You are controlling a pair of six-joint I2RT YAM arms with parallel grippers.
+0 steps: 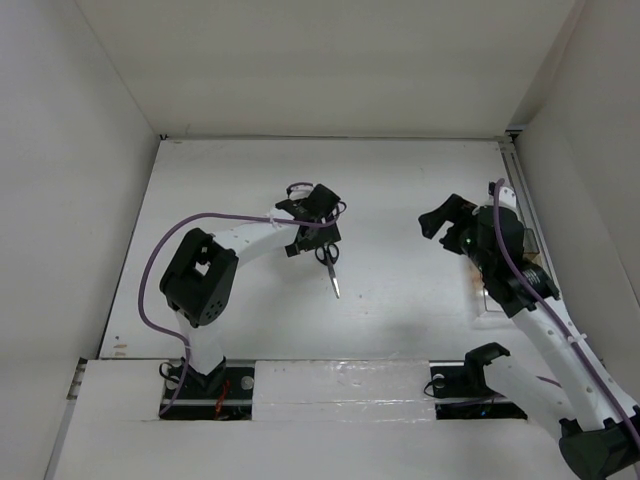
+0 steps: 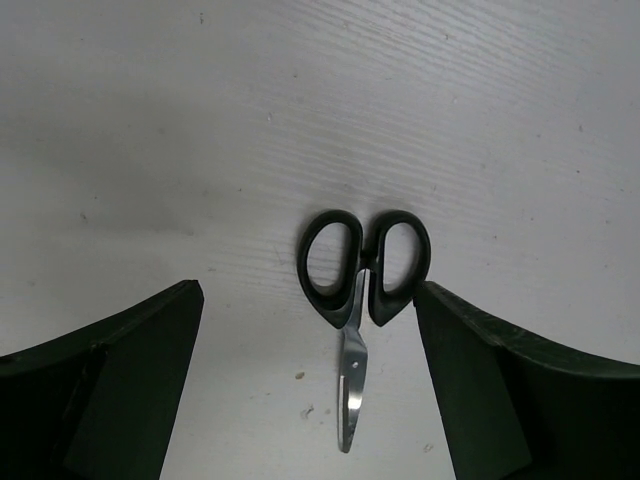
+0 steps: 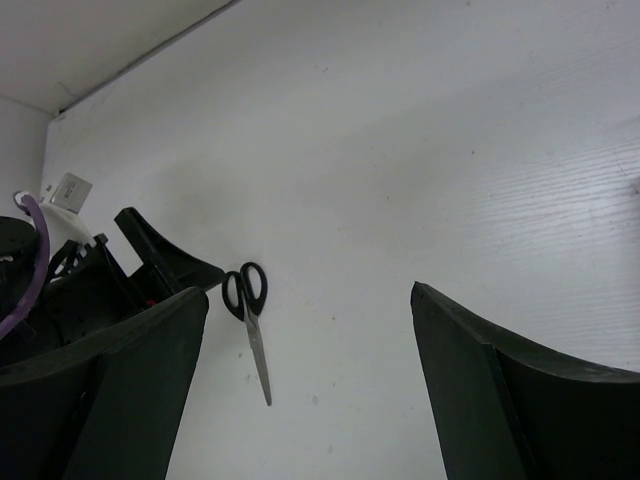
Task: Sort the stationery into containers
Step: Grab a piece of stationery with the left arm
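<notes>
- Two black fingers [image 2: 110, 380] of the left gripper [image 2: 307, 290] are cropped by the lower edge of the left wrist view, so only their inner faces are seen. The jaws are spread wide and nothing is clamped.
- Much the same cropping is found on the right gripper [image 3: 308, 292]. Its jaws are parted and empty, and it is held over bare table [image 3: 450, 150].
- Part of a small pale patch [image 1: 486, 300], perhaps amber-edged, is covered by the right arm [image 1: 540, 310] in the top view. What it is cannot be told.
- Whether the left fingertips are touching the table cannot be judged from any view.
- One pair of scissors [image 2: 365, 270] is seen lying flat on the white table, near its middle, between the left fingers but touched by neither. It is well apart from the right gripper.
- Two oval black handle loops are set side by side, and the silver blades are closed into one narrow point. The loops are turned toward the far side of the table and the tip toward the arm bases.
- Light glare is caught along the blades in the left wrist view.
</notes>
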